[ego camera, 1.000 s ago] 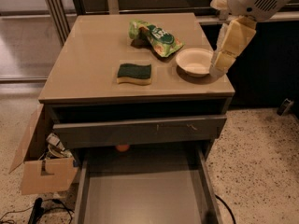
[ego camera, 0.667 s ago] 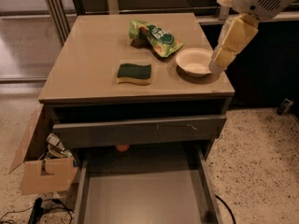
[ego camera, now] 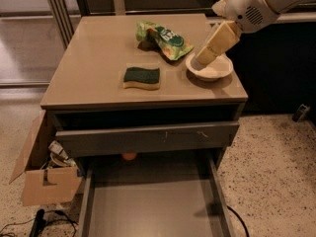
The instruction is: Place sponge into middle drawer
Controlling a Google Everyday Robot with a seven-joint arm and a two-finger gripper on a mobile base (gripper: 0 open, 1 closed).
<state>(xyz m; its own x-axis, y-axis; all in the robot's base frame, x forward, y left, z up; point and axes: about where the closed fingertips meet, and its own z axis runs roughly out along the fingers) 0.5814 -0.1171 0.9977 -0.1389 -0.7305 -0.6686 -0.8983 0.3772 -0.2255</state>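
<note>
Green-faced sponge point(ego camera: 141, 77) lies flat on the tan cabinet top point(ego camera: 89, 53), scouring side up, with yellow foam showing along its front edge. It's toward the front of the top, roughly mid-width, with nothing touching it. Not in the drawer yet.

My gripper point(ego camera: 201, 62) is well apart from the sponge, off to the right. It's angled down, over the cream bowl point(ego camera: 221, 74) in view, by the top's right edge. How far the tip is from the bowl's inner surface isn't clear; I can't resolve contact. I also can't tell if the gripper is spread or pressed together, since it reads as 1 beige block from this angle. My white arm housing point(ego camera: 256, 6) comes in from the upper right corner.

A crumpled green snack bag point(ego camera: 165, 39) lies behind the sponge, near the bowl's left rim.

The middle drawer point(ego camera: 148, 211) is pulled out at the bottom of view, with its flat grey floor and 2 thin side walls showing. Above it is another grey drawer front point(ego camera: 148, 138) with small scratch marks. A small orange object point(ego camera: 129, 156) sits just under that panel; I can't identify it.

An open cardboard box point(ego camera: 47, 186) stands on the speckled floor point(ego camera: 276, 172), left of the cabinet.
</note>
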